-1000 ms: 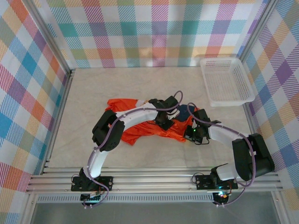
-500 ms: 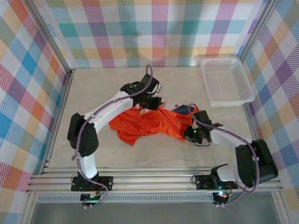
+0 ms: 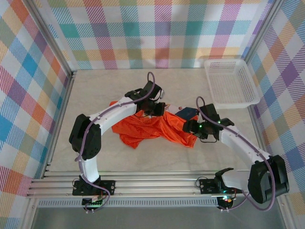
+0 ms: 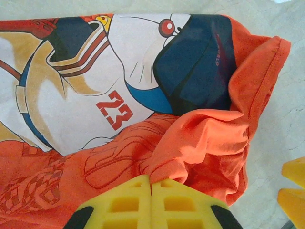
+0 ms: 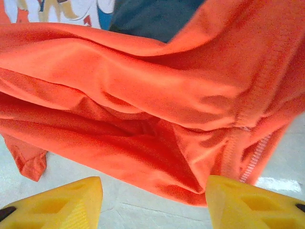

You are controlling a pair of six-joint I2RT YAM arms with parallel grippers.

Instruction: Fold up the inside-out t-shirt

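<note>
Where the inside-out t-shirt (image 3: 152, 128) lies, you have it crumpled on the middle of the worktop (image 3: 95, 90), spread wider than it is deep and well apart from the white basket (image 3: 231, 83) in the far right corner. Left gripper (image 3: 151, 106) is at the shirt's far edge. In the left wrist view its yellow jaws are pressed together at (image 4: 151, 183), and a raised fold of orange fabric (image 4: 200, 138) runs into their tips, so you are pinching the shirt there. That view also shows an exposed panel of print (image 4: 86, 90): a white figure with a red "23", and a dark blue patch just right of it. A fainter outline of print shows through the orange cloth at lower left. Right gripper (image 3: 190, 126) is at the shirt's right end. In the right wrist view its jaws are spread wide (image 5: 152, 188), with nothing between the fingers (image 5: 57, 200). Folded layers of the shirt (image 5: 143, 95) and a stitched hem lie just beyond the tips, over bare worktop. Whether the tips touch the cloth, you cannot tell.
</note>
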